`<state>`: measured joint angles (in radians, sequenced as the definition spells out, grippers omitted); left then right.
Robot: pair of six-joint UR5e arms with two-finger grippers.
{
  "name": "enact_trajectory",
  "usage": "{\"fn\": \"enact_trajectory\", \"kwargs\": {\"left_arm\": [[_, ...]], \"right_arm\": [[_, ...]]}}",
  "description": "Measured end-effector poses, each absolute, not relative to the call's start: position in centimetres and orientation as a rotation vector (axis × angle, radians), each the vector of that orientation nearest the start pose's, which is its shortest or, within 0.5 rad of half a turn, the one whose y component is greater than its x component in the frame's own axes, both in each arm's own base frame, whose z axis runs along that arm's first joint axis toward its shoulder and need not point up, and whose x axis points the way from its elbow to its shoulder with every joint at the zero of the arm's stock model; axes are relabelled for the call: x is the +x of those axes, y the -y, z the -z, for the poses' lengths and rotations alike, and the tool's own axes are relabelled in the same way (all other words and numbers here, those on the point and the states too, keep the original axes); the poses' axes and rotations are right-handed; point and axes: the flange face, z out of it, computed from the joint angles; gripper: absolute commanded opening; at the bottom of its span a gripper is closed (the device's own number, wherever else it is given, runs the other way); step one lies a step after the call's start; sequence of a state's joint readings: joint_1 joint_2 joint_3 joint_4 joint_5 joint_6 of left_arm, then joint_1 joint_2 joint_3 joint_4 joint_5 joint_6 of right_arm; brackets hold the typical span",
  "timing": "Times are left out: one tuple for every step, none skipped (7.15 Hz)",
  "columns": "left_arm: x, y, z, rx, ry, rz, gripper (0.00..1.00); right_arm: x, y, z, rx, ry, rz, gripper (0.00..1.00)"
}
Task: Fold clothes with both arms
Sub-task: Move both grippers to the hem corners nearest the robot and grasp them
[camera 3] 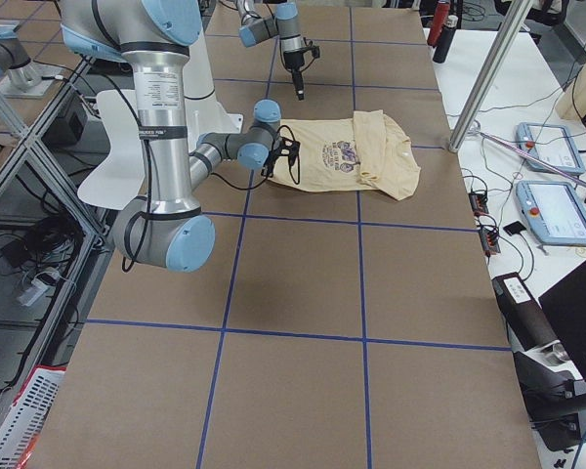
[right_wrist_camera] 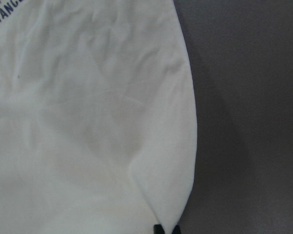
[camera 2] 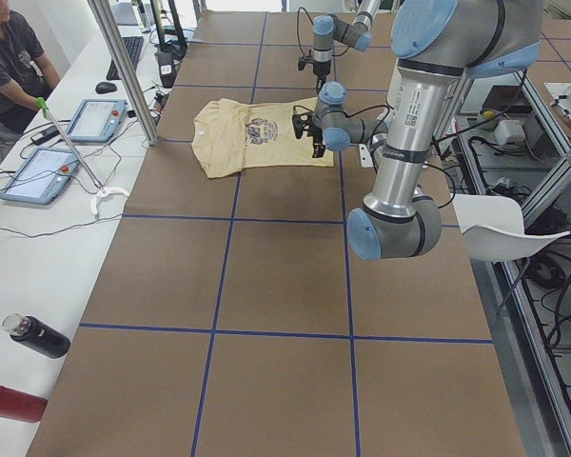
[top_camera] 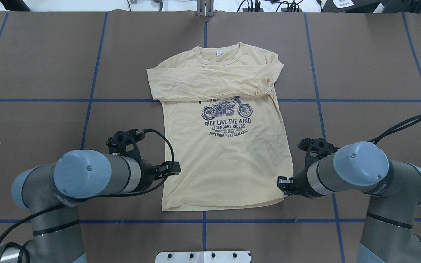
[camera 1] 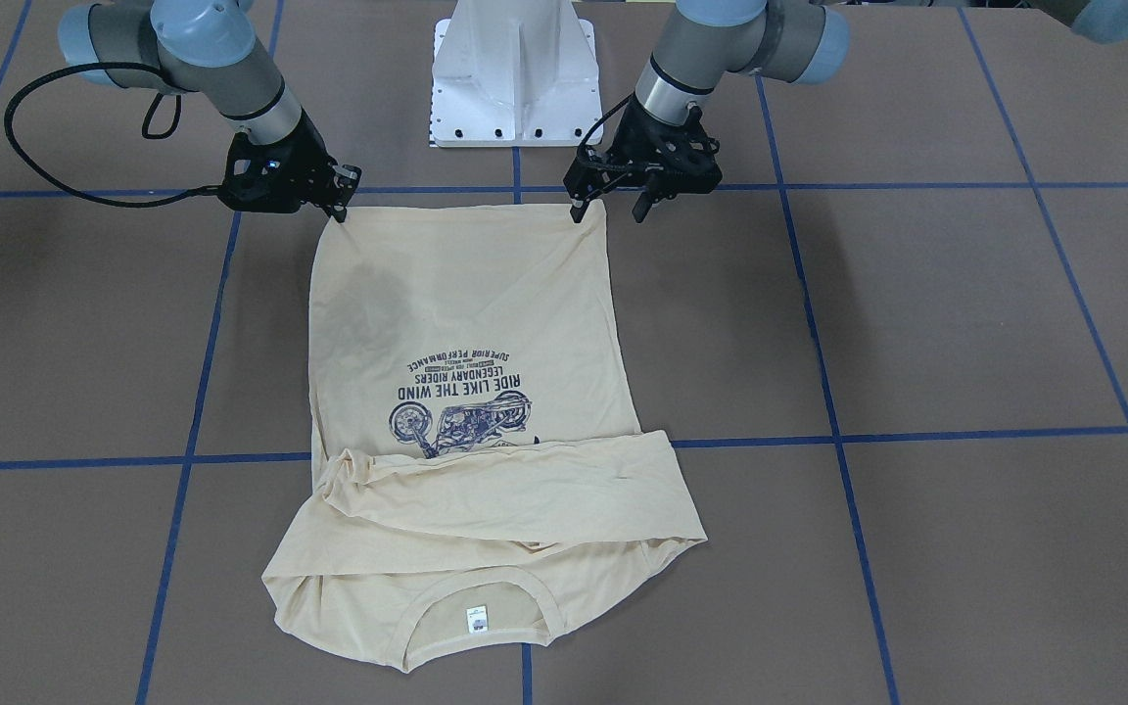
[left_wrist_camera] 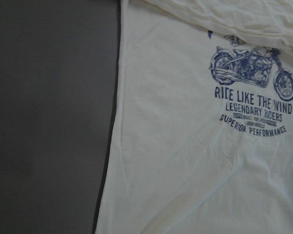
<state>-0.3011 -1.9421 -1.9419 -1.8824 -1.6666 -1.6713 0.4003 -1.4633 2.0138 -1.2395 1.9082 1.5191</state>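
The cream-yellow T-shirt [camera 1: 466,294] lies flat on the brown table with its print up. Its hem points toward the robot's base, and its sleeves [camera 1: 515,490] are folded across the chest below the collar [top_camera: 217,54]. My right gripper [camera 1: 337,208] is shut on one hem corner, and its fingertips [right_wrist_camera: 158,228] pinch the cloth edge in the right wrist view. My left gripper [camera 1: 611,209] stands open at the other hem corner, one finger above the cloth edge and the other over bare table. The left wrist view shows only the shirt [left_wrist_camera: 185,146] and table, no fingers.
The white pedestal base [camera 1: 515,78] stands just behind the hem. Blue tape lines [camera 1: 838,436] grid the table. A side bench holds tablets [camera 2: 95,119] and bottles [camera 2: 38,335], with a seated person [camera 2: 9,57] beside it. A metal post [camera 2: 124,67] stands near the collar side.
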Motion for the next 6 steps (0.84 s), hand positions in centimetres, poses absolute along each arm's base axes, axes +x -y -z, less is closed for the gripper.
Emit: {"fn": "enact_trajectory", "kwargs": {"left_arm": [[53.3, 26.6, -26.0, -0.004, -1.010, 0.303, 0.90], [54.4, 25.0, -26.2, -0.018, -0.980, 0.290, 0.89], [55.0, 24.3, -26.4, -0.024, -0.966, 0.282, 0.85], [55.3, 24.0, -26.5, -0.026, -0.960, 0.277, 0.83], [55.6, 24.0, -26.3, -0.025, -0.960, 0.273, 0.82], [55.9, 24.1, -26.2, -0.022, -0.960, 0.271, 0.82]], "right_arm": [[-43.5, 29.4, -36.3, -0.111, 0.922, -0.177, 0.00], [-43.5, 29.5, -36.3, -0.111, 0.922, -0.178, 0.00], [-43.4, 29.5, -36.2, -0.110, 0.923, -0.179, 0.00], [-43.3, 29.7, -36.2, -0.109, 0.925, -0.182, 0.00], [-43.0, 30.0, -36.0, -0.106, 0.928, -0.187, 0.00], [-42.7, 30.3, -35.9, -0.107, 0.932, -0.192, 0.00]]}}
